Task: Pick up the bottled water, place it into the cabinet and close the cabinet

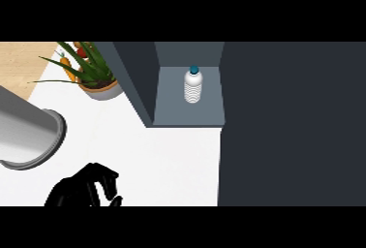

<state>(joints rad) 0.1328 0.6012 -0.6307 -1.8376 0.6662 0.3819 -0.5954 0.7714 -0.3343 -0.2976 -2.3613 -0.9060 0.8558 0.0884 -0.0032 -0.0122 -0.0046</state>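
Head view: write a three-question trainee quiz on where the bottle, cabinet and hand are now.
1. True or false: the bottled water stands upright on the cabinet shelf.
2. What sits left of the cabinet? A) potted plant B) kettle C) toaster
3. Fill in: the left hand holds ____.

Key: 1 true. 2 A. 3 nothing; its fingers are curled, low over the white counter. The right hand is out of view.

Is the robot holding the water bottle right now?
No, the water bottle stands upright on the cabinet shelf, far from the left hand near the bottom edge.
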